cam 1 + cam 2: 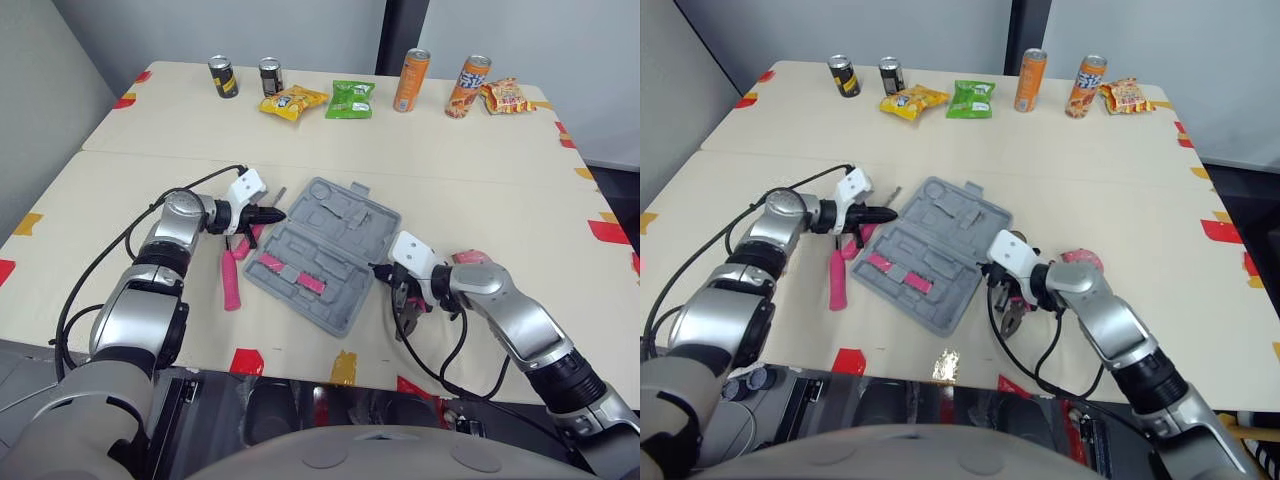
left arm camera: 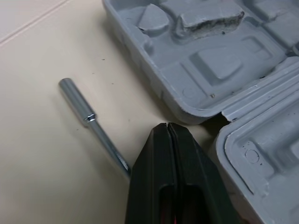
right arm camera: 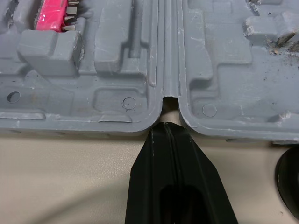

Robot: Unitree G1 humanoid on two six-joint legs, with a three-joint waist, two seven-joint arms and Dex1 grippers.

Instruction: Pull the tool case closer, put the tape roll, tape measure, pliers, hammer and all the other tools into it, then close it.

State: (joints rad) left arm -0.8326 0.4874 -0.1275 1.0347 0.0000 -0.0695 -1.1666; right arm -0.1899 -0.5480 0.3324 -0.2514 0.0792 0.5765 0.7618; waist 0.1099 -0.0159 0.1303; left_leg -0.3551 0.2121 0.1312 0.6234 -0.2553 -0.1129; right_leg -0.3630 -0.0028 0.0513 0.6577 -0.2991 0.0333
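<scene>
The case (image 1: 322, 255) lies open on your desk (image 1: 480, 160), its hinge running far-left to near-right. The 2 grippers sit at the hinge ends: left gripper (image 1: 277, 214) far-left, right gripper (image 3: 169, 126) at the near-right notch. Both jaws are pressed together, empty (pliers (image 1: 232, 278) lie right of the case). The right one looks better placed to draw it near.

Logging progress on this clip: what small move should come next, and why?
Likely press both tips inward and drag the tool case toward the robot. The shut left gripper and shut right gripper sit at opposite ends of its hinge groove, the case lies open, and the pliers remain outside it.
</scene>
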